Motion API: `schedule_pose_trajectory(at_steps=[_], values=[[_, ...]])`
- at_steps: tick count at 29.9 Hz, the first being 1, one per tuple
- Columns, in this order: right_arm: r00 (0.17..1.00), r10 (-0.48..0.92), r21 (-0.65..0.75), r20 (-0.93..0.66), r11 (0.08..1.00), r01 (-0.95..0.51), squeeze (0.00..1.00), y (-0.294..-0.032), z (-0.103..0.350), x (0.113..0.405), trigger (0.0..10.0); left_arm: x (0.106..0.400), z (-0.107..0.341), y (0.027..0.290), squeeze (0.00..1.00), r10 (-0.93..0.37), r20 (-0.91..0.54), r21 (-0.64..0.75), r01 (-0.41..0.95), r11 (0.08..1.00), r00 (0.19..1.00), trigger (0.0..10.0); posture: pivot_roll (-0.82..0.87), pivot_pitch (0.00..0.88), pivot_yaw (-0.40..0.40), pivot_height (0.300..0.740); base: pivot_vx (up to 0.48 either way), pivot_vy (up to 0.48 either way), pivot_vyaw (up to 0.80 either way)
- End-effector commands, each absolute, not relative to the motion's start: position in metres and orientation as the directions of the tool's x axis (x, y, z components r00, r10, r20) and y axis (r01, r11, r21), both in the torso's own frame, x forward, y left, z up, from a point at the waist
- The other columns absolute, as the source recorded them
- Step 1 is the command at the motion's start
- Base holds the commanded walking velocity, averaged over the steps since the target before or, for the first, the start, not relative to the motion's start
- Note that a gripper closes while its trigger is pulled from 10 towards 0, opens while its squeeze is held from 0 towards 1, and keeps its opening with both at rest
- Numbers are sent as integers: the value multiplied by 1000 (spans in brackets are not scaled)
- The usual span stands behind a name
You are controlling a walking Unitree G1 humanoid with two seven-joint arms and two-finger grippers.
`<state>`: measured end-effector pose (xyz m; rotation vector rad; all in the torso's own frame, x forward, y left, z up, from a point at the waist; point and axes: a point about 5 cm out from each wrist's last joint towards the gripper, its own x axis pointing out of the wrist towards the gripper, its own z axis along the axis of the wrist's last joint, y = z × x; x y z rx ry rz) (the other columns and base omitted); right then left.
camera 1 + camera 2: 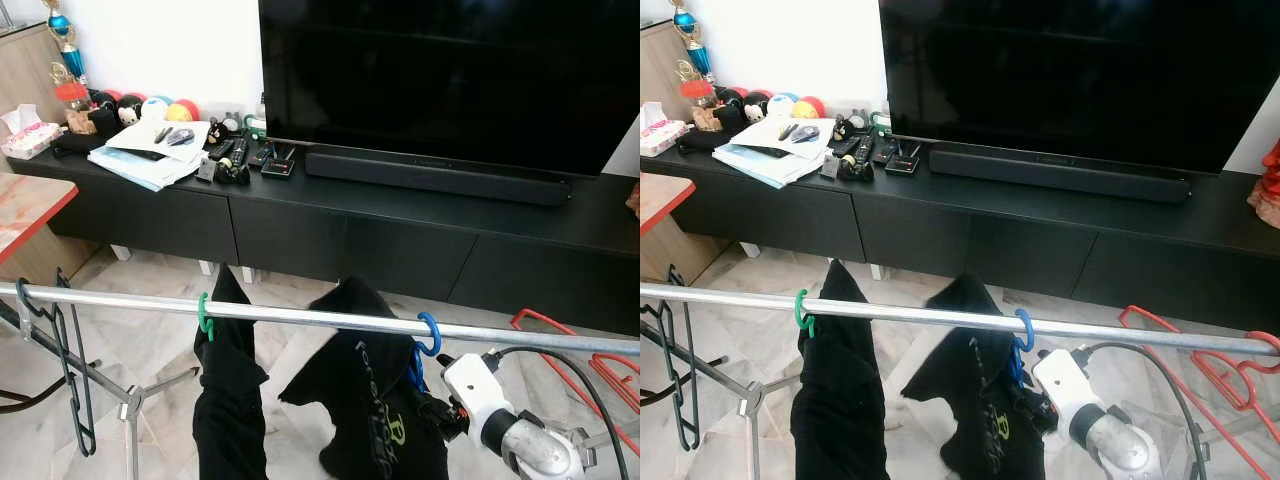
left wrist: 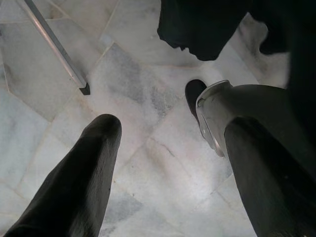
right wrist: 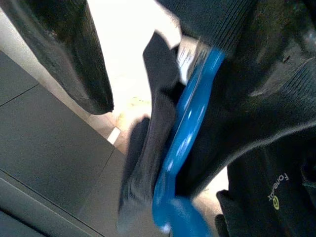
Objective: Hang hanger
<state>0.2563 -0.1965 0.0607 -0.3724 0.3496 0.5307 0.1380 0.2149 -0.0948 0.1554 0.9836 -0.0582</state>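
Two hooks: a blue hanger and a green hanger both hung over the rail, well apart.
Rail: a silver bar that ran across the near foreground, in front of the TV bench.
Blue hanger: it carried a black garment with pale lettering; its hook sat on the rail just above the right gripper.
Green hanger: it held another black garment that hung straight down.
Right gripper: it was just under the rail, pressed into the black cloth beside the blue hanger's neck; in the wrist view one finger stood apart from the blue plastic, but I could not tell how wide the grip was or whether it had hold of anything.
Left gripper: it hung low over the marble floor, fingers spread wide with nothing between them.
Other hangers: a dark one hung at the rail's left end, red ones at its right.
Bench top: papers, remotes and coloured balls lay left of the TV.
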Motion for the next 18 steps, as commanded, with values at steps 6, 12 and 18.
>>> schedule_pose_trajectory(at_steps=[6,12,18], values=[[847,353,-283,-396,831,-479,0,-205,62,266,10000,127,-100,207,0,10,-854,97,139,986,521,10000,-96,66,12,740,0,0,0],[874,290,-297,-390,859,-418,0,-204,64,278,10000,127,-100,207,0,12,-854,99,140,985,520,10000,-95,65,13,740,0,0,0],[885,271,-278,-378,879,-388,0,-201,65,287,0,128,-100,207,0,13,-854,101,141,985,520,10000,-91,67,11,740,0,0,0]])
